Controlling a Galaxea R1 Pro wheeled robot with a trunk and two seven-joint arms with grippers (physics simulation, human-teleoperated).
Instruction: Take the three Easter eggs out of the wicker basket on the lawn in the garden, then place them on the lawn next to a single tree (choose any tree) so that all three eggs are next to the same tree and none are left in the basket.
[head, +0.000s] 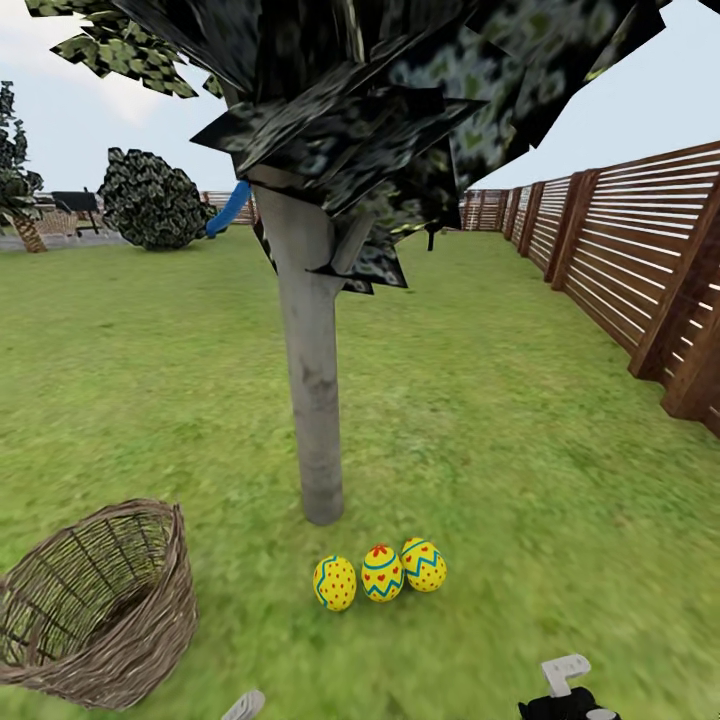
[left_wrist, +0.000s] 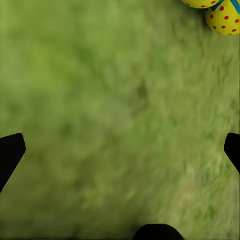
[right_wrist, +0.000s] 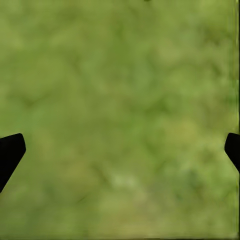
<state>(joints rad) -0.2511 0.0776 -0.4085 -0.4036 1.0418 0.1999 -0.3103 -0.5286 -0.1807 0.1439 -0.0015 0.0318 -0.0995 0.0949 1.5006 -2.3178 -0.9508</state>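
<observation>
Hanging over the lawn (right_wrist: 120, 100), both grippers (left_wrist: 120, 147) (right_wrist: 120, 147) spread wide, empty.

Open lawn (head: 500, 400) lies right of the tree (head: 312, 380) up to the fence (head: 640, 270), unobstructed. The trunk stands just behind the three Easter eggs (head: 381, 573), blocking approach from the far side. The wicker basket (head: 100, 610), upright, occupies the near left. Grass between basket and eggs is passable.
</observation>
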